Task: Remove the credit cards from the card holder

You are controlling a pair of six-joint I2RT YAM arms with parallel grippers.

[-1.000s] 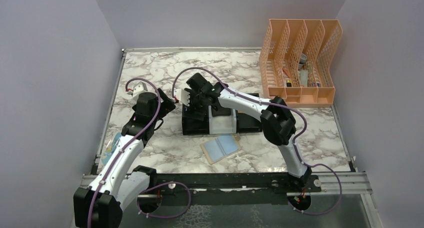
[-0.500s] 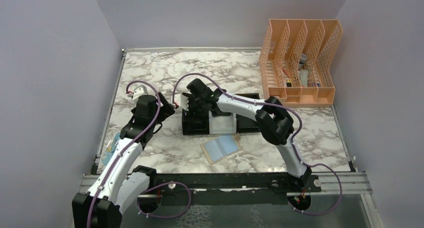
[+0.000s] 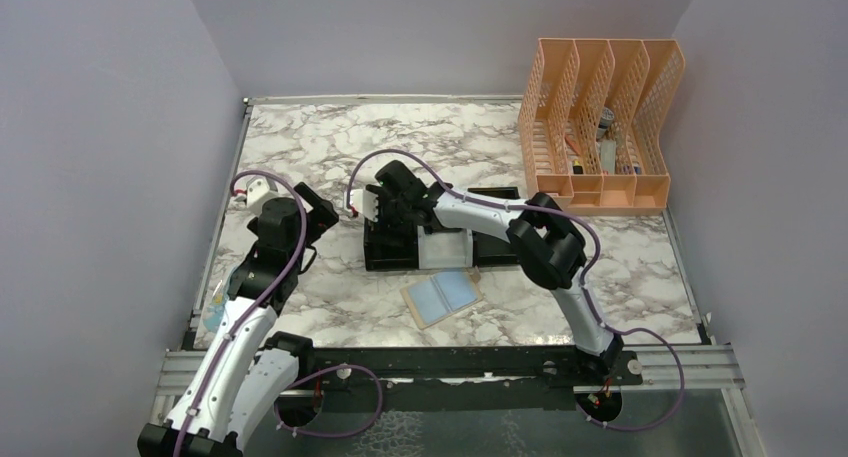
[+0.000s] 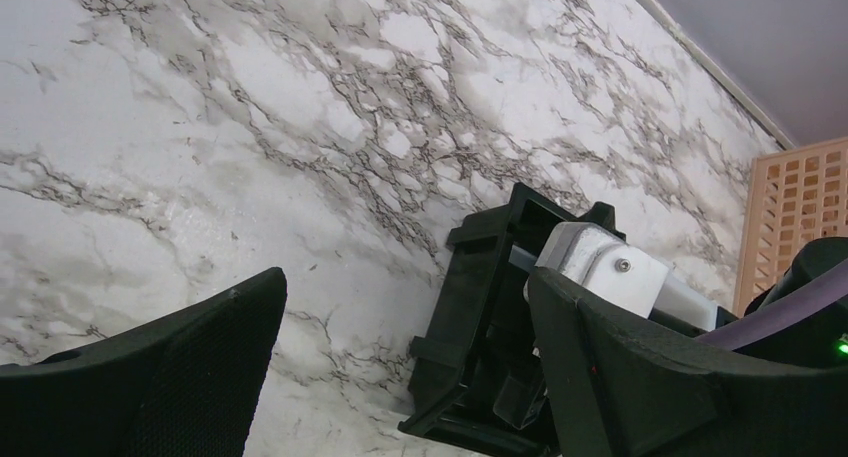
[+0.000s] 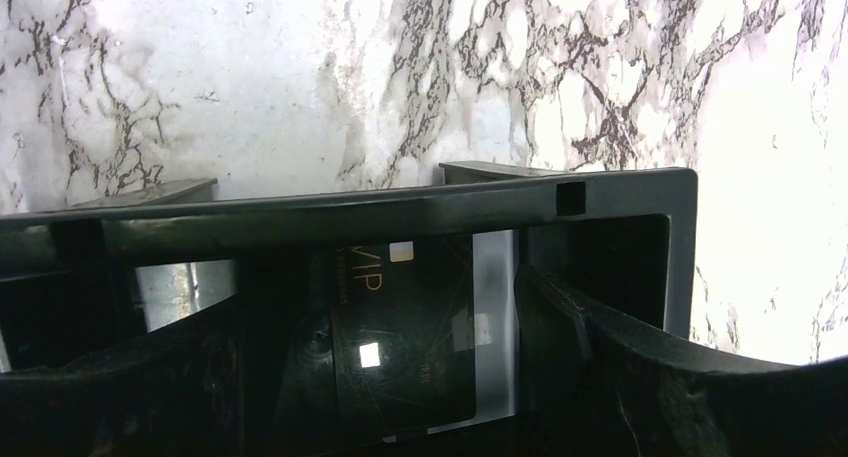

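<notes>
Where the top view looked down, the card holder (image 3: pixel 442 297) lay open on the marbled table (image 3: pixel 300 137), just in front of a row of small bins: one white bin (image 3: pixel 445 245) between two black bins (image 3: pixel 390 252). The right arm (image 3: pixel 540 247) reached across that row, its right jaws over the leftmost black bin. The left arm (image 3: pixel 250 307) held its left jaws apart from the bins, to their left. One peach mesh file organizer (image 3: pixel 600 127) stood in the far right corner, against plain lilac walls (image 3: pixel 450 37). Through the left wrist view, the left jaws stood spread and grasped nothing, with bare marble below and a black bin's corner ahead. Through the right wrist view, the right jaws were released wide over the bin's opening. One dark grey credit card (image 5: pixel 405 337), marked VIP, lay flat on the bin's floor between them. Whether the pale strip along its right edge was a second card I could not tell.
</notes>
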